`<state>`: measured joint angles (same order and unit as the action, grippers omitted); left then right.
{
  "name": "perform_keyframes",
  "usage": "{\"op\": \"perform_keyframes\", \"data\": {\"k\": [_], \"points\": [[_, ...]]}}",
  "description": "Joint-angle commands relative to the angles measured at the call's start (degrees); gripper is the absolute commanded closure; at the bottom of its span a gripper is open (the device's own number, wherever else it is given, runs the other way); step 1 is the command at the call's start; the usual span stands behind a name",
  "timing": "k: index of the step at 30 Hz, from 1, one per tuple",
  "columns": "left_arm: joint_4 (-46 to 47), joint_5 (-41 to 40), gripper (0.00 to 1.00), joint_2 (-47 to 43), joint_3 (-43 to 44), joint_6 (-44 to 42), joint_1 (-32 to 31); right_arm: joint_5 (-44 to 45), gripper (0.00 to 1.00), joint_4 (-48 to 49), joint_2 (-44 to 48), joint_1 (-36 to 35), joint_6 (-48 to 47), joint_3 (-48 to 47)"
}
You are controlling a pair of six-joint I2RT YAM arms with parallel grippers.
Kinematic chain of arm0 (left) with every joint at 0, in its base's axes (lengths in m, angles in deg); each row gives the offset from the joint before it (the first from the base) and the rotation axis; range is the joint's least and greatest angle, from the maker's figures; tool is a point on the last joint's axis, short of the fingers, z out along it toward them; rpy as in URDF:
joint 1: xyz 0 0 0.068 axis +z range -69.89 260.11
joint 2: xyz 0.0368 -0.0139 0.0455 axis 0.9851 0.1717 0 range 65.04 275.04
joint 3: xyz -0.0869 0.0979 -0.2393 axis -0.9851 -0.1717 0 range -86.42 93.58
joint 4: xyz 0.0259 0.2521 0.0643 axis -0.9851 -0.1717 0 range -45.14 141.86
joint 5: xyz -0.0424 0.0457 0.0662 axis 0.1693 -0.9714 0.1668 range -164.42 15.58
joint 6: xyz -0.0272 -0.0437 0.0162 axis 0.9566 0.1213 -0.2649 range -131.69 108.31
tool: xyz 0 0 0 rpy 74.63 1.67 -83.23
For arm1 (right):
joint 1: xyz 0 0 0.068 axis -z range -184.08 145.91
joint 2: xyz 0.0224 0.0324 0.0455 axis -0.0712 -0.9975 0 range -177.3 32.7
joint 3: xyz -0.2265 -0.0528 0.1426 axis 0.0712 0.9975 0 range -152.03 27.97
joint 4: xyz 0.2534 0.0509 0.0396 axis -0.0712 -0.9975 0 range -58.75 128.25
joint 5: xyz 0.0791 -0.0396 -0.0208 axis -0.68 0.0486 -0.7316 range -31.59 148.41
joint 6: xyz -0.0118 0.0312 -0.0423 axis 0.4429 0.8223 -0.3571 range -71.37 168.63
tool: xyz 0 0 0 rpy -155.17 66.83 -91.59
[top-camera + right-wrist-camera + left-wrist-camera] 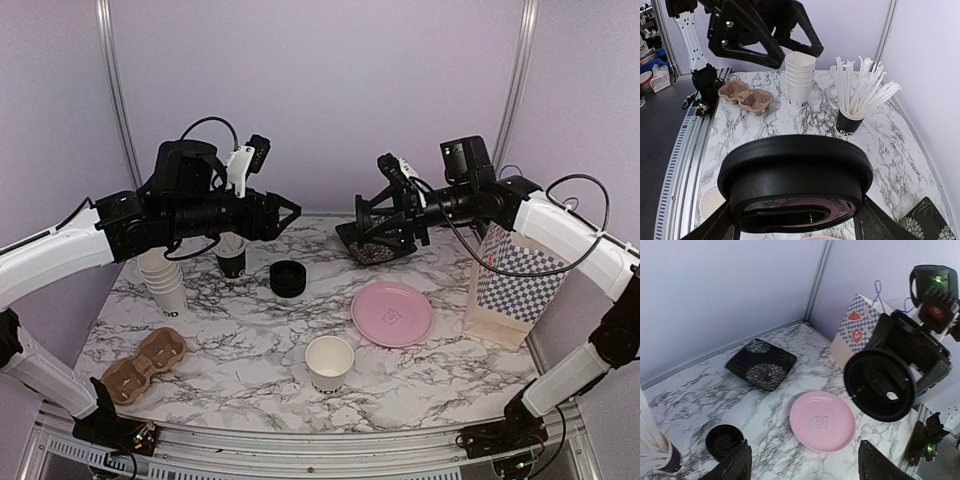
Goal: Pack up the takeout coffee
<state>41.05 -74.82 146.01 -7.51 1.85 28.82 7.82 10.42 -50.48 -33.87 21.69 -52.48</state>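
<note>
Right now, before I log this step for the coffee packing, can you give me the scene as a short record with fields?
left gripper: open, empty, raised over the table
right gripper: shut on black lid, held in the air
open cup: upright, no lid, at the front beside pink plate
second lid: on the table near straw cup
cup carrier: front left, empty
paper bag: standing at the right
</note>
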Motion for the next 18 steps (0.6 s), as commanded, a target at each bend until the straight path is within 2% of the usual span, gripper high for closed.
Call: {"op": "perform_keyframes", "data": {"k": [1,5,10,18], "points": [[-0.43,-14.20,0.26,-4.59,-5.83,-7.14,1.23,6.02,0.28,-16.58,-2.23,-3.16,-14.47,-6.82],[7.32,-15.76,0.24,-9.42,-13.56,-8.64,2.20,13.74,0.27,-26.83,-5.09,-9.14,-22.42,-10.50],[9.16,-17.24,0.23,-13.35,-18.16,-9.61,3.53,23.68,0.26,-33.99,-9.52,-16.62,-25.78,-12.82],[9.09,-17.64,0.22,-16.33,-19.37,-11.28,3.56,31.65,0.23,-35.83,-13.11,-20.84,-26.49,-12.55]]}}
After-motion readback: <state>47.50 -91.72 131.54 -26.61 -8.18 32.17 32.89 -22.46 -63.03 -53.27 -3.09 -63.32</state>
